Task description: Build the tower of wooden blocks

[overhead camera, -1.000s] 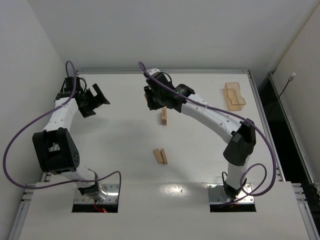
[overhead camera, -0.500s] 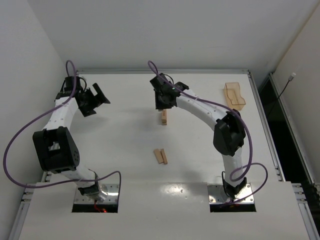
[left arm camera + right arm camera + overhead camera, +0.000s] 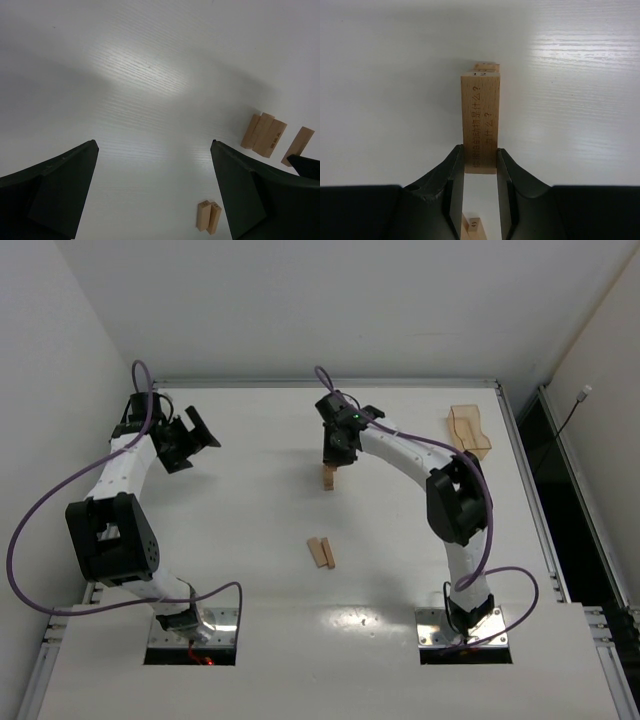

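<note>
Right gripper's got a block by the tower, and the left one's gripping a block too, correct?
No: the left gripper is open and empty, as the left wrist view shows. The right gripper does grip a wood block by the tower.

open table [image 3: 240, 500] left of tower [image 3: 328, 483], blocks [image 3: 321, 552] nearer

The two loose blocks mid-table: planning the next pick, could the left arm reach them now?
Probably yes: the left gripper is open and empty, bare table lies between it and the pair, and the right gripper is farther back at the tower.
</note>
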You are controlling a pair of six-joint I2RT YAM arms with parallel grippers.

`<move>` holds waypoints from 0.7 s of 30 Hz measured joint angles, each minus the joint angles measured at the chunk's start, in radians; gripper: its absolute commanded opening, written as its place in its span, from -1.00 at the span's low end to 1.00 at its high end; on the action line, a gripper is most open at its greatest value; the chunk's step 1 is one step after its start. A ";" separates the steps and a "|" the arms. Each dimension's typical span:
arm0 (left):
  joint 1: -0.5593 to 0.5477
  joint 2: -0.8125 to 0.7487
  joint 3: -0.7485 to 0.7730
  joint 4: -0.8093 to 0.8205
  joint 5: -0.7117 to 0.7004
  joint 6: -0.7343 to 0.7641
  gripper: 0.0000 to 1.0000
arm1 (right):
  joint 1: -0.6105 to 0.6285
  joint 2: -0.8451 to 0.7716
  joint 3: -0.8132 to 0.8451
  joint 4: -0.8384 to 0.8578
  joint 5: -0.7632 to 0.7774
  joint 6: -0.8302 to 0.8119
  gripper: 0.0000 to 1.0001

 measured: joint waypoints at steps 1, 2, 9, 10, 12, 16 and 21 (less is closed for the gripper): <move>0.000 0.000 0.000 0.000 0.000 0.000 0.88 | -0.002 0.001 0.000 0.001 -0.005 0.001 -1.00; 0.000 0.000 0.000 0.000 0.000 0.000 0.88 | -0.002 0.001 0.000 0.003 -0.011 0.001 -1.00; 0.000 0.000 0.000 0.000 0.000 0.000 0.86 | -0.002 0.018 0.000 0.027 -0.054 0.001 -1.00; 0.000 0.000 0.000 0.000 -0.001 0.000 0.86 | -0.002 0.019 0.000 0.028 -0.056 0.001 -1.00; 0.000 0.000 0.000 0.000 0.000 0.000 0.86 | -0.002 0.022 0.000 0.028 -0.055 0.001 -1.00; 0.000 0.001 0.000 0.005 -0.001 0.000 0.86 | -0.002 0.023 0.000 0.028 -0.055 0.001 -1.00; 0.000 0.001 0.000 0.007 -0.001 -0.008 0.86 | -0.002 0.026 0.000 0.028 -0.055 0.000 -1.00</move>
